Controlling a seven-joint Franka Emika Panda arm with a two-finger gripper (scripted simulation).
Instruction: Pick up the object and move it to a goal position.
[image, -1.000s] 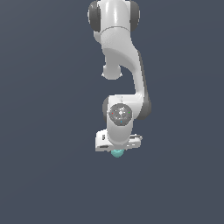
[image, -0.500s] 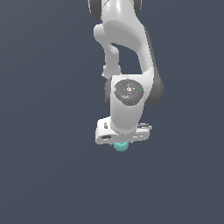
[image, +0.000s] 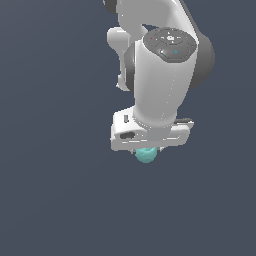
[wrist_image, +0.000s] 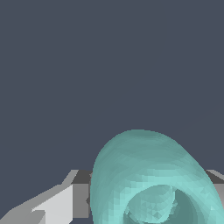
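Exterior view, frame centre: the object is apparently pinched under the gripper; carrying is judged underway, transport to goal required.

We see one thing apart from the job at hand: a flat, dark blue-grey backdrop. In the exterior view it runs unbroken from 6 o'clock round through 9 to 11 o'clock, and down the 3 to 5 o'clock side. The wrist view shows the same even tone. We cannot tell whether it is floor or wall.
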